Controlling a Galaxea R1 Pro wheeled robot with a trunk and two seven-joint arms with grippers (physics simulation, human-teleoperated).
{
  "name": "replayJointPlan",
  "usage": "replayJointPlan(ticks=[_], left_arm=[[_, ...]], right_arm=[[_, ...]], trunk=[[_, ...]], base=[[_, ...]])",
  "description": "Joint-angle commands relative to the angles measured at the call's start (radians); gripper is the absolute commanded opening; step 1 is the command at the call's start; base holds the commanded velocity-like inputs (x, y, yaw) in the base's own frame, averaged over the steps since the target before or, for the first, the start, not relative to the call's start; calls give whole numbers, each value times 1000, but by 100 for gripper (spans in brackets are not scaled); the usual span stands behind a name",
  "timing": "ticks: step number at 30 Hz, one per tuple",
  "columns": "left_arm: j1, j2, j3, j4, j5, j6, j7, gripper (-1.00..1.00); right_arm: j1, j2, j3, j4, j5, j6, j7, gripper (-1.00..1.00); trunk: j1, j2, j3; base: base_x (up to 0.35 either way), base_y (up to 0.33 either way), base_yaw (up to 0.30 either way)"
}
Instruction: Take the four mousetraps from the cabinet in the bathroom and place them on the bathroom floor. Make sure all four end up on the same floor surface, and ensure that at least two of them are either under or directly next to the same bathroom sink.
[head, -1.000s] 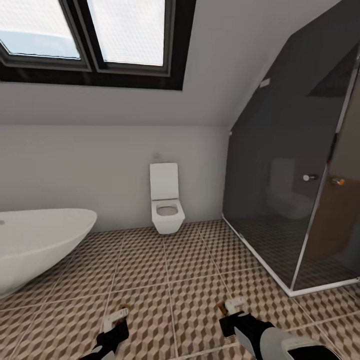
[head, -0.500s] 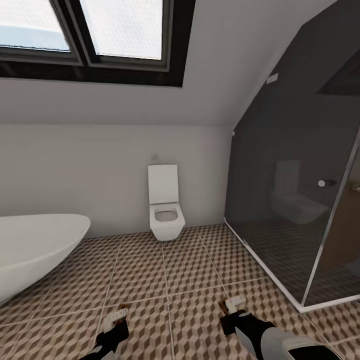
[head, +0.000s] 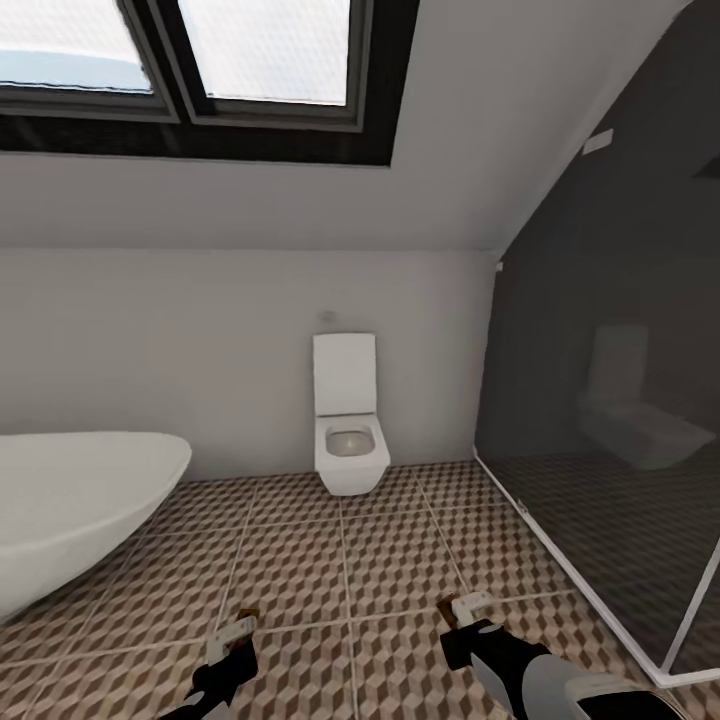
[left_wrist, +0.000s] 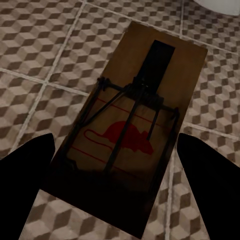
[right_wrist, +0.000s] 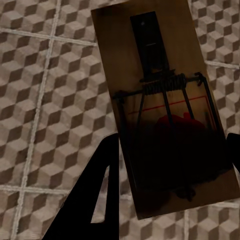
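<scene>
Gripping a small tan wooden mousetrap with dark wire spring (left_wrist: 134, 117), the left pincer (head: 236, 637) hangs low over the bathroom floor of brown, beige and dark cube-patterned square tiles (head: 300, 560); a red mouse print shows on the board between the two dark fingers (left_wrist: 22, 172). The right pincer (head: 464, 612) is likewise clenched on a second tan wooden mousetrap (right_wrist: 162, 105), its board held above the same tiles. Ahead stand a white wall-hung toilet (head: 348, 420), a rounded white bathtub (head: 70, 500) at the left, and a dark glass shower enclosure (head: 620, 400) at the right, under a black-framed skylight (head: 200, 70).
</scene>
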Motion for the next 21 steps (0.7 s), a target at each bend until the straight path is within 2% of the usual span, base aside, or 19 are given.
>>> replayJointPlan(ticks=[1,21], left_arm=[[-1,0,-8,1,4,-3,4,-100],[-1,0,-10,1,3,-4,5,-100]], right_arm=[[-1,0,8,1,4,3,0,-100],[-1,0,8,2,4,3,0,-100]], trunk=[[0,0,-1],[0,0,-1]], base=[[318,0,71],[318,0,9]])
